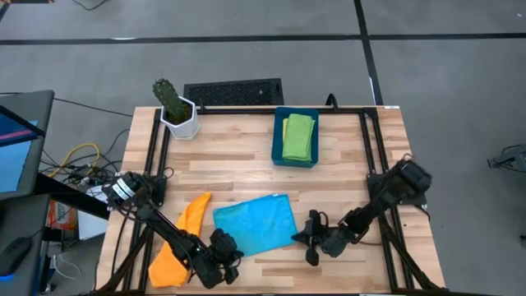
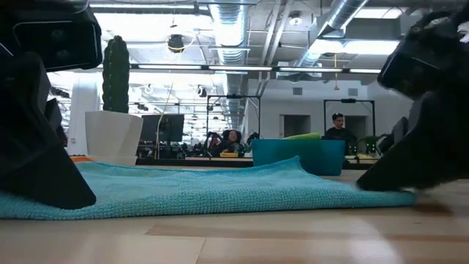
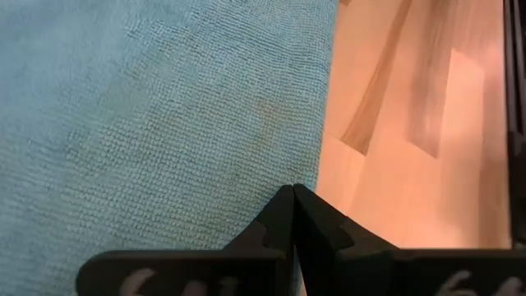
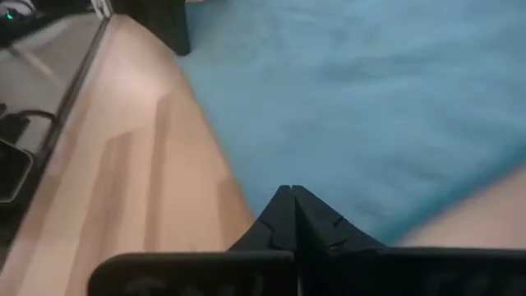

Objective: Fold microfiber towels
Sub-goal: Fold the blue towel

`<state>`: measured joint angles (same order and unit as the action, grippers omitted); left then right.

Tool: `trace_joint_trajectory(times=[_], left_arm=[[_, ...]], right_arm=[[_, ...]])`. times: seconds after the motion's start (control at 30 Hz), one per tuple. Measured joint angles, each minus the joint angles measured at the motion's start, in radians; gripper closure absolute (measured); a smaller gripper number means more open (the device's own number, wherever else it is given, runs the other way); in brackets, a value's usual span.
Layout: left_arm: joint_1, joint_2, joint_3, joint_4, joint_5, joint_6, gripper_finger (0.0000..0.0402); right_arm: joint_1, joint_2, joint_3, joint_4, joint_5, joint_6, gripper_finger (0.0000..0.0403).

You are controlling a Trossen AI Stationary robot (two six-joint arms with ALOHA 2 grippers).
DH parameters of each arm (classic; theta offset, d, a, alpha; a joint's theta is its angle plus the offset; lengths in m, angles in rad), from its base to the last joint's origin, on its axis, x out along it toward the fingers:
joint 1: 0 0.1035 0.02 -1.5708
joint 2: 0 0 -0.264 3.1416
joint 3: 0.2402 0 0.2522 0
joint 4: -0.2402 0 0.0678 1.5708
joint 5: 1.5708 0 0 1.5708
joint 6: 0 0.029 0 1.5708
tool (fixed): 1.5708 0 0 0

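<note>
A: Where's the light blue towel [image 1: 256, 224]?
B: Flat on the table [image 1: 345, 156], front centre. Orange towel [image 1: 179, 242] to its left.
A: Grippers?
B: Left gripper [image 1: 231, 251] at its front-left corner, right gripper [image 1: 310, 238] at its right edge. Both pinched closed at the cloth's edge; can't tell whether they hold it.

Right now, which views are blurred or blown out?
Right wrist view: motion-smeared, the light blue towel and table edge soft. Left wrist view: sharp weave on the towel, wood beyond streaked. Low view: ceiling lights glare, arms are dark silhouettes. High view: even light, crisp.
</note>
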<state>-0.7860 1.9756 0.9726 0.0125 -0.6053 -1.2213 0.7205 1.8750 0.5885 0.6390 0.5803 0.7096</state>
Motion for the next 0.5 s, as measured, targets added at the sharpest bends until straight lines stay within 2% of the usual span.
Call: trace_joint_trajectory(times=[0.13, 0.27, 0.37, 0.5], left_arm=[[0.028, -0.012, -0.001, -0.014, 0.025, 0.098, 0.0401], [0.074, -0.015, 0.001, -0.028, 0.089, 0.181, 0.0401], [0.106, -0.02, 0.001, -0.026, 0.117, 0.252, 0.0401], [0.143, -0.037, 0.001, -0.036, 0.151, 0.345, 0.0401]], right_arm=[[-0.044, -0.166, -0.009, 0.021, 0.027, -0.181, 0.0374], [-0.103, -0.208, -0.076, 0.062, 0.03, -0.236, 0.0377], [-0.141, -0.162, -0.129, 0.244, 0.014, -0.263, 0.0385], [-0.187, 0.013, -0.169, 0.622, -0.072, -0.322, 0.039]])
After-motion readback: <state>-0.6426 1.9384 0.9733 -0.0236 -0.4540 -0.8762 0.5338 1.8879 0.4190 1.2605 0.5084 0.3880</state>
